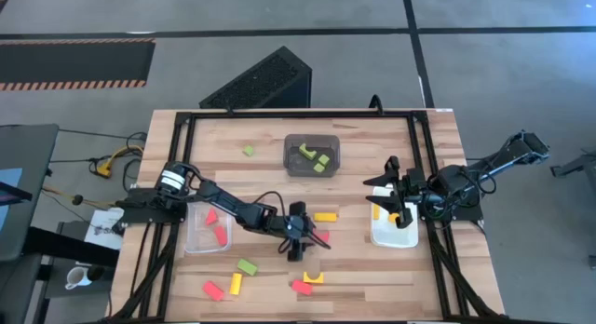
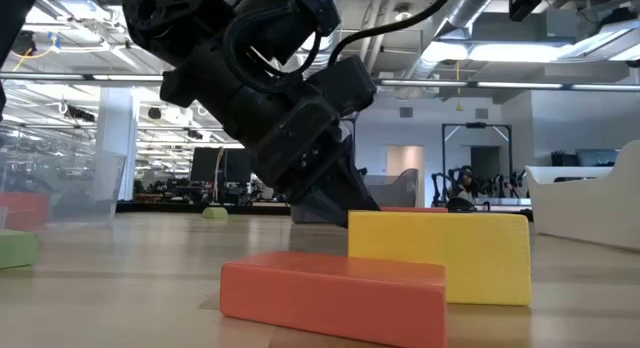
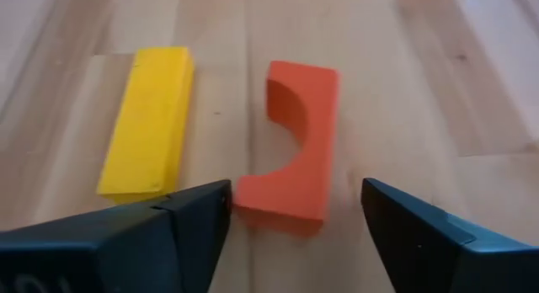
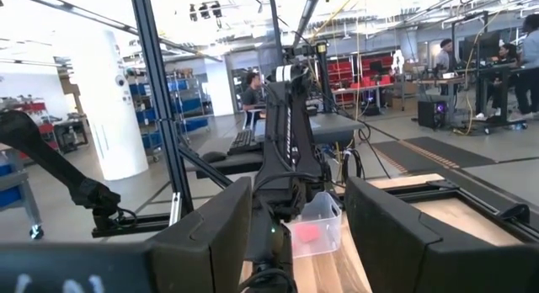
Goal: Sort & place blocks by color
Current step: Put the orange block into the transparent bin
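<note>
A red arch block (image 3: 299, 158) lies flat on the table beside a yellow bar (image 3: 147, 120); in the high view the red arch block (image 1: 318, 238) sits just right of my left gripper (image 1: 296, 236). My left gripper (image 3: 295, 221) is open and low over the table, its fingers on either side of the arch's near end. My right gripper (image 1: 396, 195) is open and empty, hovering over the white bin (image 1: 395, 236), which holds yellow blocks. Red blocks lie in the clear bin (image 1: 209, 231), green ones in the dark grey bin (image 1: 312, 155). Several blocks lie loose near the table's near edge. My left gripper is open around the red arch block's near end (image 3: 278, 205), coming in low and slanting along the table. One finger (image 3: 202, 230) stands right beside the arch's corner; whether it touches cannot be told. The arch lies flat on the table.
Loose blocks at the near edge: a red one (image 2: 335, 293) and a yellow one (image 2: 440, 253) close together, a green block (image 1: 247, 266), a red block (image 1: 213, 290) and a yellow block (image 1: 236, 283). A lone green block (image 1: 248, 150) lies near the far edge. A black frame rims the table.
</note>
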